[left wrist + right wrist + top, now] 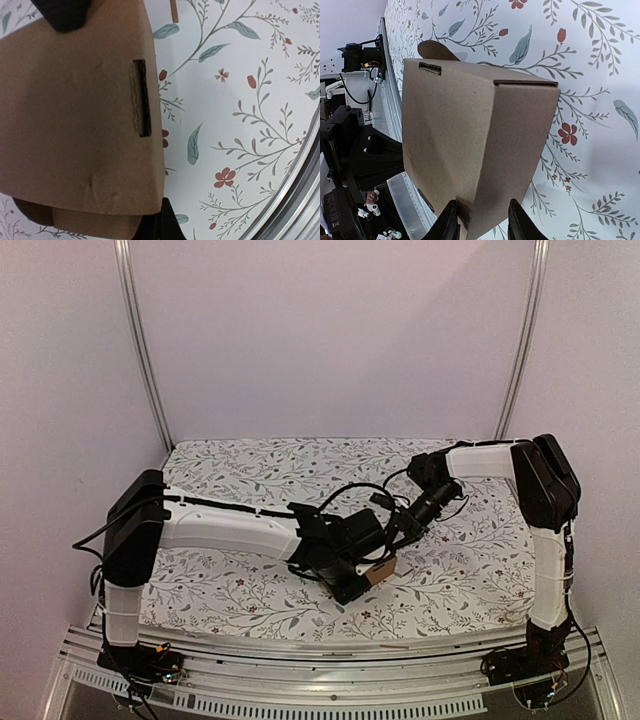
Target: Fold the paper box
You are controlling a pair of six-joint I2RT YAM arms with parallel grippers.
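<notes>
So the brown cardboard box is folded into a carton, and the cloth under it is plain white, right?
Not plain: the cloth carries a printed pattern of leaves and red flowers, as the right wrist view shows. The brown box is indeed folded into a carton.

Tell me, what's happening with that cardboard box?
Left gripper shut, by the paper box. Right gripper pinching its edge. Box mostly folded. Nothing blocking.

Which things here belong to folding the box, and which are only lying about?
For the job: paper box; left end effector and right end effector, only the right one gripping it.
Not part of it: floral tablecloth; aluminium rail; black cables.
</notes>
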